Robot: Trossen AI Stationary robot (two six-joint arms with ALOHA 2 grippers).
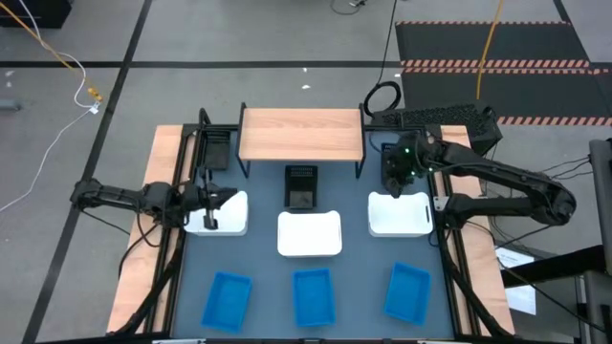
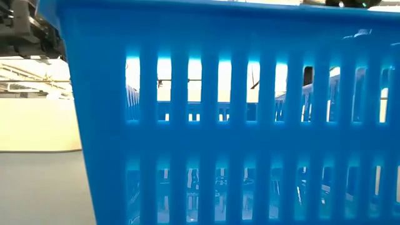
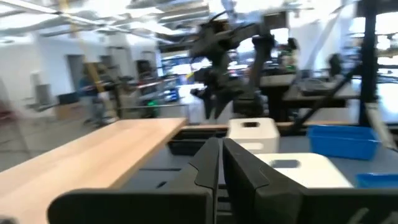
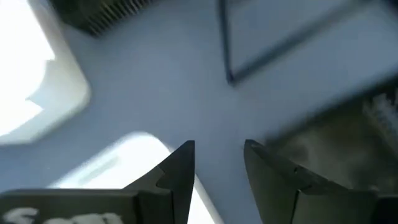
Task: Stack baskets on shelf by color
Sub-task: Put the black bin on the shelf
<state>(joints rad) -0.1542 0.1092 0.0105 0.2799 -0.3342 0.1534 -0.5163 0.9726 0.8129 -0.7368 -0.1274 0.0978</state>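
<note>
The light-wood shelf (image 1: 301,134) stands at the table's far middle with nothing on it. One black basket (image 1: 301,186) sits on the table in front of it and another (image 1: 216,149) to its left. Three white baskets (image 1: 309,233) (image 1: 218,214) (image 1: 400,214) form a middle row. Three blue baskets (image 1: 314,296) line the near edge. My left gripper (image 1: 212,204) (image 3: 222,146) is shut and level over the left white basket. My right gripper (image 1: 397,176) (image 4: 219,149) is open, pointing down at bare table just beyond the right white basket (image 4: 124,163).
The middle blue basket (image 2: 237,119) fills the low view. In the right wrist view, a black shelf leg (image 4: 229,56) stands ahead of the fingers and a dark slotted thing (image 4: 348,140) lies beside them. A large black box-like thing lies beyond the table's far right corner.
</note>
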